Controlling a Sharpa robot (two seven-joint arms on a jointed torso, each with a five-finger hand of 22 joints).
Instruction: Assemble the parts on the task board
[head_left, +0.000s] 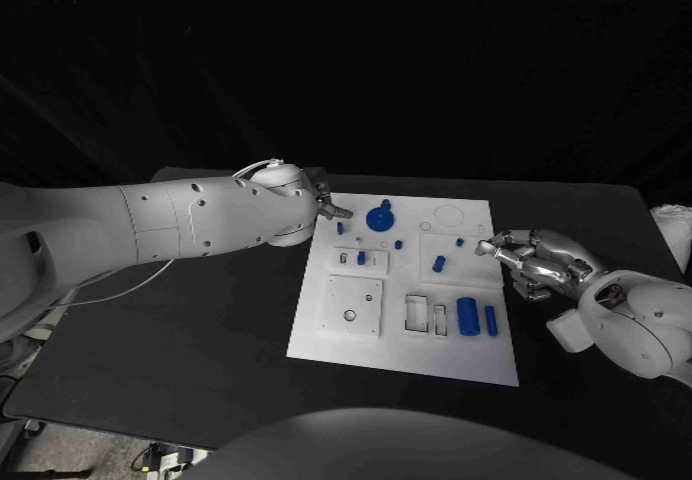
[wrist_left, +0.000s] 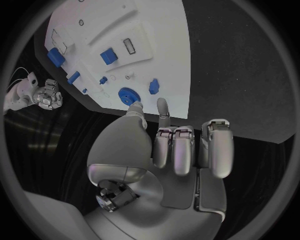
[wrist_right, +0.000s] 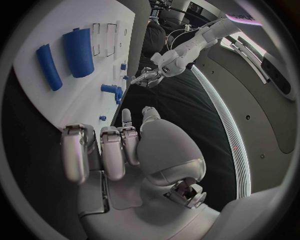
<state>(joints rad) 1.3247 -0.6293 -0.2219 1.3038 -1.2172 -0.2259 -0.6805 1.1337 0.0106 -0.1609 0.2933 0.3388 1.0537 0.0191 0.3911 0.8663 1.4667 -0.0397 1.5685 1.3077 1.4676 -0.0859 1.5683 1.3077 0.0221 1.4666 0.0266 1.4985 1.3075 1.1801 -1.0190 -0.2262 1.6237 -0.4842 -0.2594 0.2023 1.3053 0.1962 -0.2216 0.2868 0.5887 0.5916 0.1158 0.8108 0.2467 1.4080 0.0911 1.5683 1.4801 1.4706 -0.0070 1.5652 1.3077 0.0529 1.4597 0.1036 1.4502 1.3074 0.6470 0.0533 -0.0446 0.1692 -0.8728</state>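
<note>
Reaching in over the far left corner of the task board (head_left: 325, 335), the left hand (head_left: 320, 205) holds nothing; its fingers are curled in, with one fingertip and the thumb extended toward the blue gear (head_left: 381, 217), which lies flat on the board just beyond them, so this hand looks the nearer one for it; the left wrist view shows that fingertip close to the gear's rim, though whether it touches I cannot tell; the right hand (head_left: 531, 262) hovers at the board's right edge, fingers loosely bent and empty, beside the large blue cylinder (head_left: 467, 316) and a thinner blue bar (head_left: 490, 320), both lying lengthwise along the board's near-far line.
</note>
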